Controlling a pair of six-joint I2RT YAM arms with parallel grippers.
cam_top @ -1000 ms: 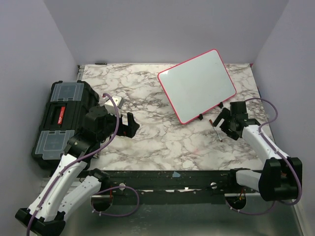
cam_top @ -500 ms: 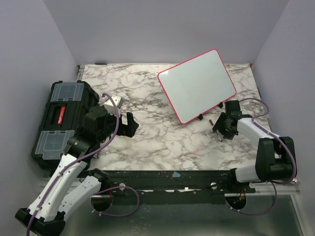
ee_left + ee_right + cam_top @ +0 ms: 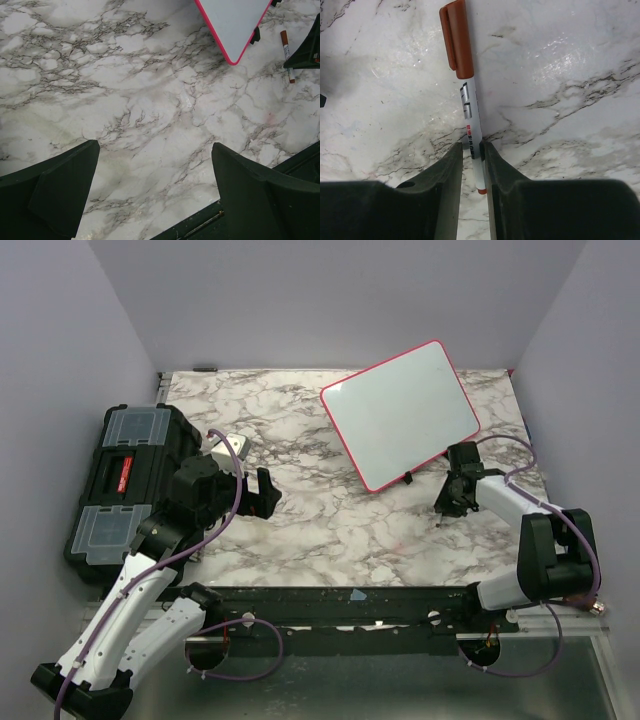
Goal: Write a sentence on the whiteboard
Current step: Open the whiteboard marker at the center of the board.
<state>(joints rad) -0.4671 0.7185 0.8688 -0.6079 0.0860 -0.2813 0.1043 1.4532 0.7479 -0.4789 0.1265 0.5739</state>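
The whiteboard, white with a pink-red rim, stands tilted on small black feet at the back right; its corner shows in the left wrist view. Its face is blank and no sentence shows. A white marker with a brown cap lies on the marble in front of the board, also seen in the left wrist view as the marker. My right gripper is down on the table, its fingers closing on both sides of the marker's barrel. My left gripper hovers open over bare marble, nothing between its fingers.
A black toolbox with clear lid compartments sits at the left edge. A small white block lies beside it. A black rail runs along the near edge. Purple walls close in the table.
My right gripper has moved left and down onto the marker and nearly closed from wide open around its barrel. The left arm has not moved.
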